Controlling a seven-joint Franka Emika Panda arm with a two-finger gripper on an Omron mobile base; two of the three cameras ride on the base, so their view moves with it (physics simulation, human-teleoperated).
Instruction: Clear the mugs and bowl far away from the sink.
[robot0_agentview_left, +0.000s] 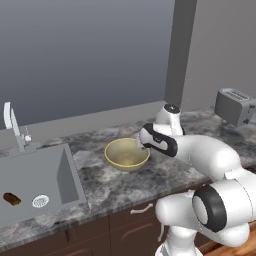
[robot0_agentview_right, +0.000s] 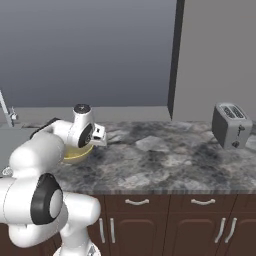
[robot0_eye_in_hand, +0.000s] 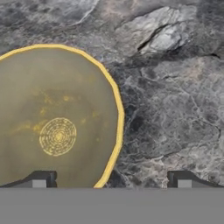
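- The gripper (robot0_eye_in_hand: 111, 179) is hanging above the counter with its jaws spread wide and nothing between them; one fingertip is sitting over the inside of the bowl (robot0_eye_in_hand: 54, 118) and the other over bare stone, so the near rim is lying between them, which looks like lining up for a rim pinch.
- The bowl (robot0_agentview_left: 126, 154) is resting upright and empty on the marbled counter (robot0_agentview_right: 165, 155), just to the right of the sink (robot0_agentview_left: 35, 182), so it is not yet cleared away.
- A small brown item (robot0_agentview_left: 12, 199) is lying in the basin near the drain; what it is I cannot tell.
- A toaster (robot0_agentview_right: 230, 125) is standing far right, leaving open stone for a drop-off.
- No lettering or brand marks are readable anywhere.
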